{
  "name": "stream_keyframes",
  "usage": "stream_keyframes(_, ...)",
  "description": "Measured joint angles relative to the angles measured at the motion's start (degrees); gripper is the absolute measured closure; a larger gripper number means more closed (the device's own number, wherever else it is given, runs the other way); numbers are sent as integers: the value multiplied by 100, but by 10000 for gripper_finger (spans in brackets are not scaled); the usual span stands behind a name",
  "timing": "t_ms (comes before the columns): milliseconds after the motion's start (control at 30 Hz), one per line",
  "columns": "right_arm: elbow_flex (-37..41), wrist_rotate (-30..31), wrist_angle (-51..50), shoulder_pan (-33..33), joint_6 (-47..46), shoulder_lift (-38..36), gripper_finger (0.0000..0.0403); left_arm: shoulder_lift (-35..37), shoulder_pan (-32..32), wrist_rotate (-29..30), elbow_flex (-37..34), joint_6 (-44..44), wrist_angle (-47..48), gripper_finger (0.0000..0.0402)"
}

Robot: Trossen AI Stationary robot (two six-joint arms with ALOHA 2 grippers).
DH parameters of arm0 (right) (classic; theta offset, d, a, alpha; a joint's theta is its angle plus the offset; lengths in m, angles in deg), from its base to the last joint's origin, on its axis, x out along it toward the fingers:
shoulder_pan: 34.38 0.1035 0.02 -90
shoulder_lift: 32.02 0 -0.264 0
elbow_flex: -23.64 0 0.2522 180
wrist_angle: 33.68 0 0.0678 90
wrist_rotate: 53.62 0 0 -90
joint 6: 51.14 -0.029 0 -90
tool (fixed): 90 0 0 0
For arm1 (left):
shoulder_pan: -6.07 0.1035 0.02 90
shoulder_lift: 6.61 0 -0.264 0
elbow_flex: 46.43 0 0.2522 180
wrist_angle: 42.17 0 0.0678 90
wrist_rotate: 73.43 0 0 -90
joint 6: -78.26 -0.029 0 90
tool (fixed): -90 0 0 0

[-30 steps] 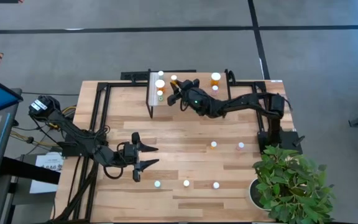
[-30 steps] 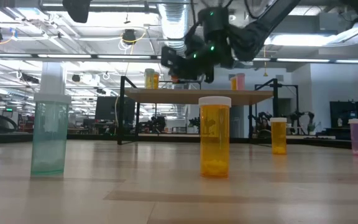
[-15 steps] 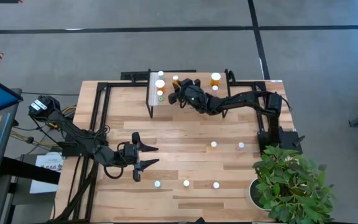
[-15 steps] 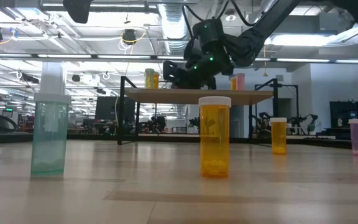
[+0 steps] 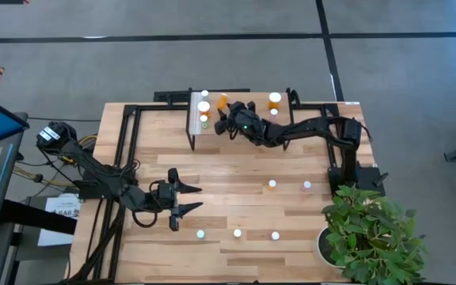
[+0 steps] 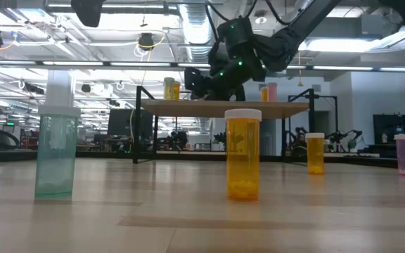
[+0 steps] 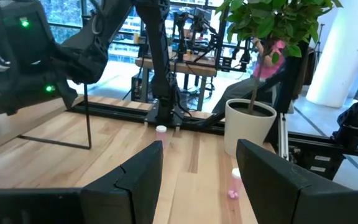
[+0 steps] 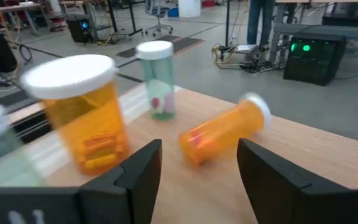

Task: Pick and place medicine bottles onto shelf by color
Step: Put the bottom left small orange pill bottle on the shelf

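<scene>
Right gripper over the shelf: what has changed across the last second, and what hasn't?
The right gripper has opened over the shelf and let go of an orange bottle, which now lies tipped on its side on the shelf board instead of standing. The arm shifted only slightly. The left gripper stayed open and parked well above the table, and the loose bottles on the table did not move.

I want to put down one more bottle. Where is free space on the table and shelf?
The bare wooden tabletop lies free between the raised light-wood shelf and the left gripper. The shelf's white-strip end is crowded: upright bottles, a toppled orange bottle, the open right gripper.
</scene>
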Motion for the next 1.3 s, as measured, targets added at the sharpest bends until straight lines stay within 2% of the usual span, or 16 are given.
stream_keyframes(600, 0, 9, -493, 267, 77, -132, 168, 1, -2, -149, 0, 135, 61, 210)
stream_keyframes(767, 4, 109, -496, 361, 483, -511, 168, 2, -2, -151, 0, 173, 82, 210)
stream_keyframes(933, 3, 114, -758, 395, 936, -1198, 168, 2, -2, -153, 0, 221, 95, 210)
stream_keyframes(1000, -42, -147, -1217, 257, 870, -1543, 168, 2, -2, -153, 0, 249, 93, 210)
stream_keyframes(1100, -400, -851, -2417, -168, 340, -1840, 168, 2, -2, -151, 0, 250, 72, 210)
stream_keyframes(1233, -1322, -2288, -4010, -720, 225, -1726, 168, 2, -2, -151, 0, 242, 22, 210)
stream_keyframes(1300, -1867, -2708, -4677, -812, 463, -1490, 168, 4, -2, -151, 0, 242, 19, 210)
